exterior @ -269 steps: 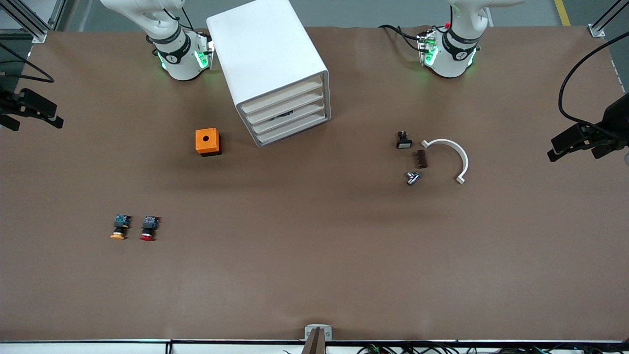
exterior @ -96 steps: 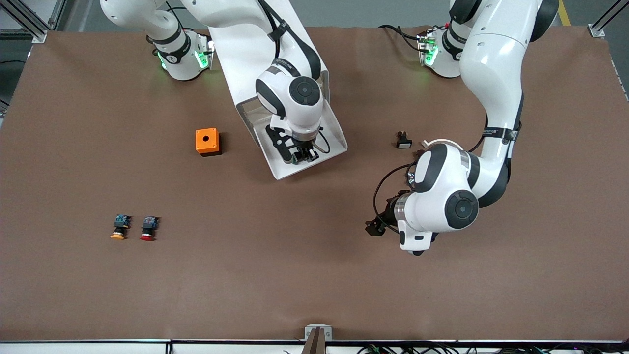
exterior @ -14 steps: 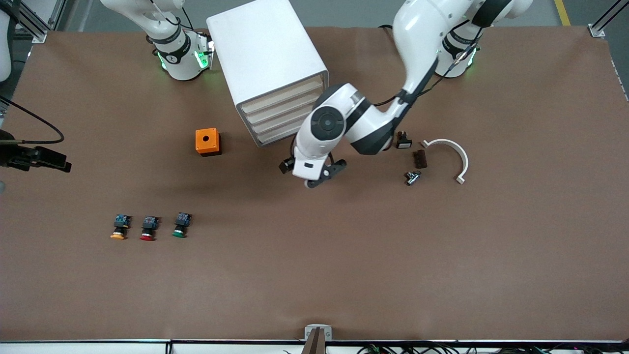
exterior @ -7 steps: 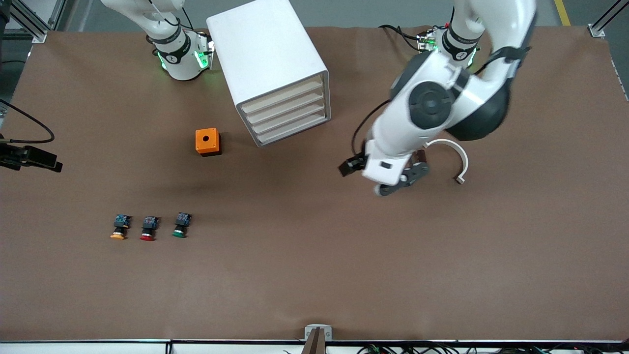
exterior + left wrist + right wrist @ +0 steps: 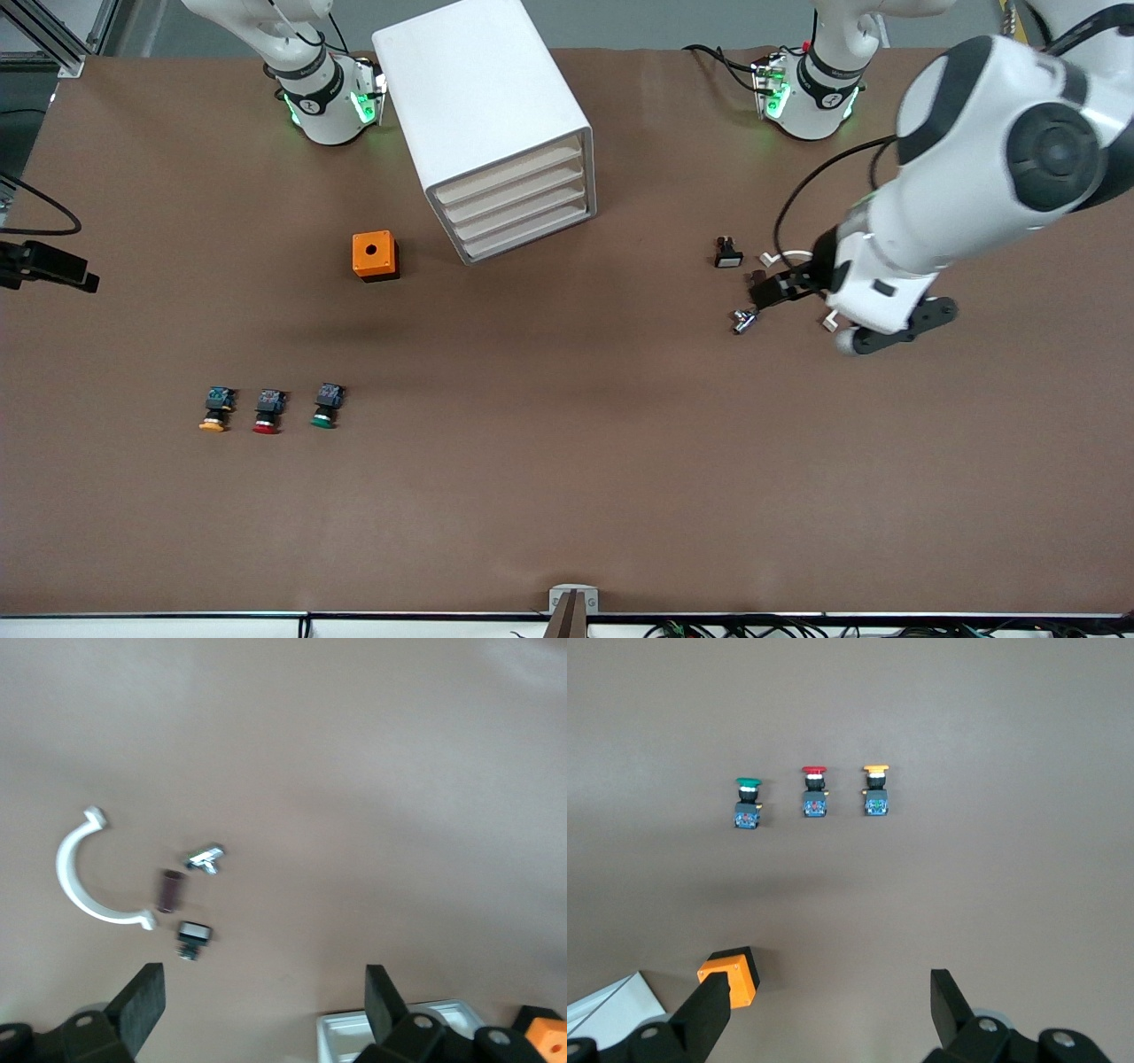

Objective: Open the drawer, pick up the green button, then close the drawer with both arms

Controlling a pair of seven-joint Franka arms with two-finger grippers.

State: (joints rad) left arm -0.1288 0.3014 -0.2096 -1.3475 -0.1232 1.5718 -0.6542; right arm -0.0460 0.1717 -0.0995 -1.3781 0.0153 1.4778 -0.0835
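Drawer (image 5: 518,202) fronts all sit flush in the white cabinet (image 5: 478,97), four alike, and no writing can be read on anything. The green button (image 5: 324,408) lies on the counter (image 5: 567,496) in a row with the red-capped button (image 5: 267,412) and the orange-capped button (image 5: 213,410), at the right arm's end and nearer the front camera than the orange box (image 5: 375,255).

Half a second ago the left arm's wrist hung closer to the cabinet; now it has swung toward its own end, and the left hand (image 5: 890,335) hangs over the counter by the white curved clip (image 5: 802,257). Its fingers are spread, holding nothing. The right hand (image 5: 833,1019) is spread and empty too, high over the counter.

The front view hides most of the clip under the left arm; the left wrist view shows the whole clip (image 5: 84,877), a brown cylinder (image 5: 169,890), a small metal part (image 5: 205,856) and a black switch (image 5: 192,936). The right wrist view shows the three buttons' blue rear ends.
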